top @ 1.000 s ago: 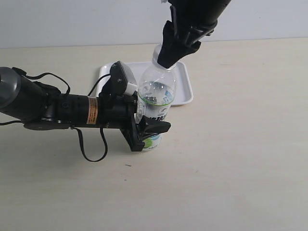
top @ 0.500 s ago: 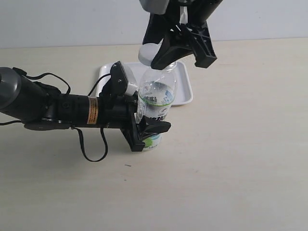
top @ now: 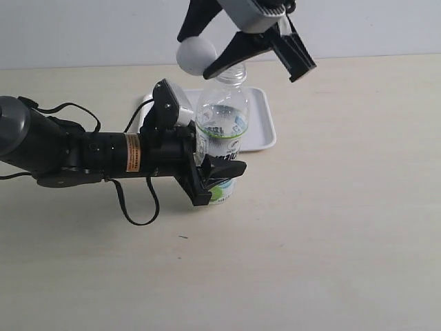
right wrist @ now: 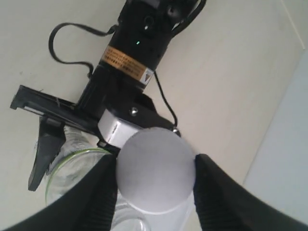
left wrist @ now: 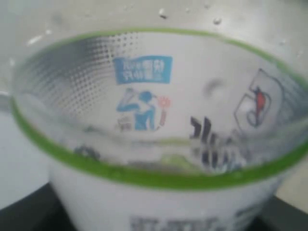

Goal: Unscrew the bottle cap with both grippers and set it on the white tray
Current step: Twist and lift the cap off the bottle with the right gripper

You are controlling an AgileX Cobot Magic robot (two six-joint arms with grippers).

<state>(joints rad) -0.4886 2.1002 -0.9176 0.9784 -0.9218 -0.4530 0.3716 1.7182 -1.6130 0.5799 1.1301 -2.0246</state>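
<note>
While upright in left gripper (top: 214, 183), bottle (top: 222, 127), long axis vertical.

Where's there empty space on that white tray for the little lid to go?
The tray's right half, between the bottle and the tray's right rim, is bare. Its left end is crowded, hidden behind the left pincer and its camera. The table right of the bottle is open too.

left gripper (top: 222, 181) low, level, fingers clamped; right gripper (top: 197, 54) high overhead, fingers pinched in
</note>
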